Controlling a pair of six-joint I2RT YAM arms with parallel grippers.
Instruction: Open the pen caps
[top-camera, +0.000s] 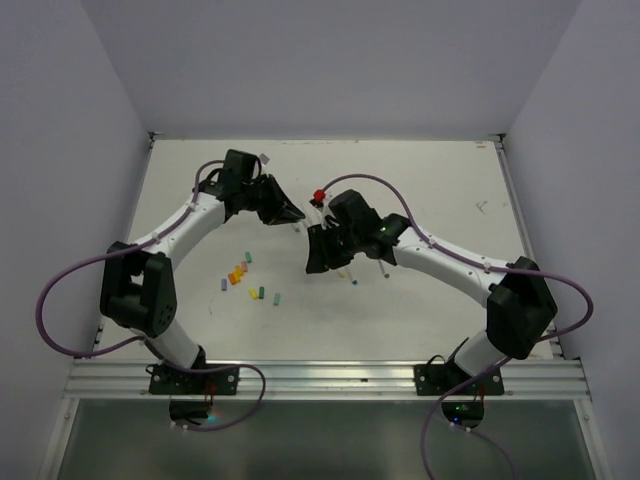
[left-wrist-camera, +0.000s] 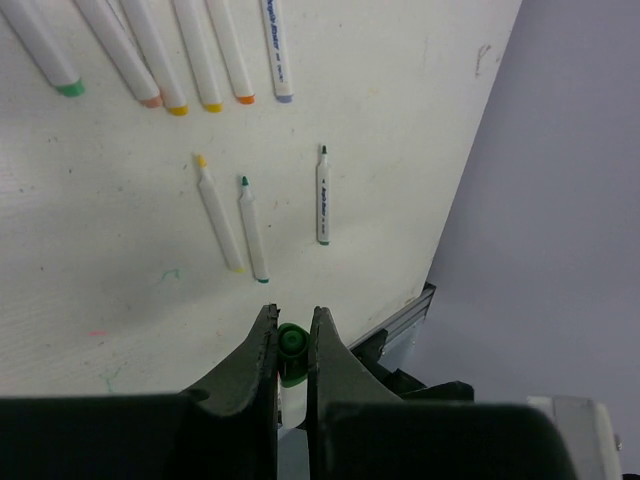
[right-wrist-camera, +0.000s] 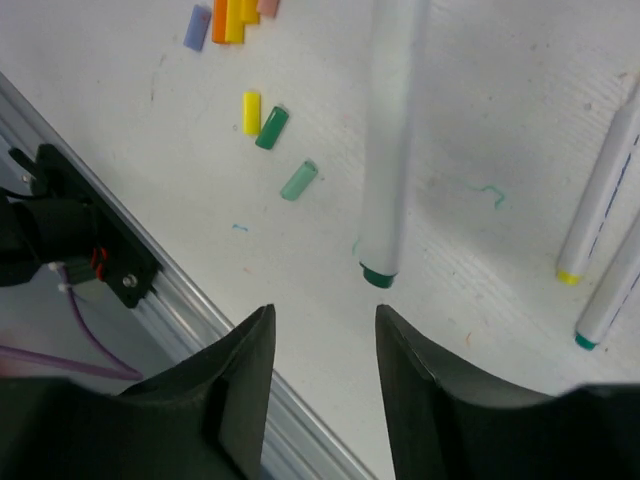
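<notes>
Nearest you, the loose caps (right-wrist-camera: 271, 127) lie scattered on the desk (top-camera: 420, 180): yellow, dark green and pale green together, orange and lilac a little further along. No tray or box shows in any view, so the caps that are off sit on the bare surface. Your right hand (right-wrist-camera: 323, 315) hangs above the desk with its jaws apart and nothing between them. Just ahead of it is a green-ended pen (left-wrist-camera: 292, 345), and your left hand (left-wrist-camera: 293, 312) is closed on that pen, with the green end showing between its fingertips. That end looks like a cap that is not yet off, though I can't be sure. To do this step well, line the right jaws square across the white barrel only, not the coloured end. Close firmly, then pull straight along the pen's axis while the left hand holds steady; a sideways tug would likely twist the pen out. Beyond them, three uncapped pens (left-wrist-camera: 253, 230) lie apart, and further off is a row of pens (left-wrist-camera: 130, 50).
</notes>
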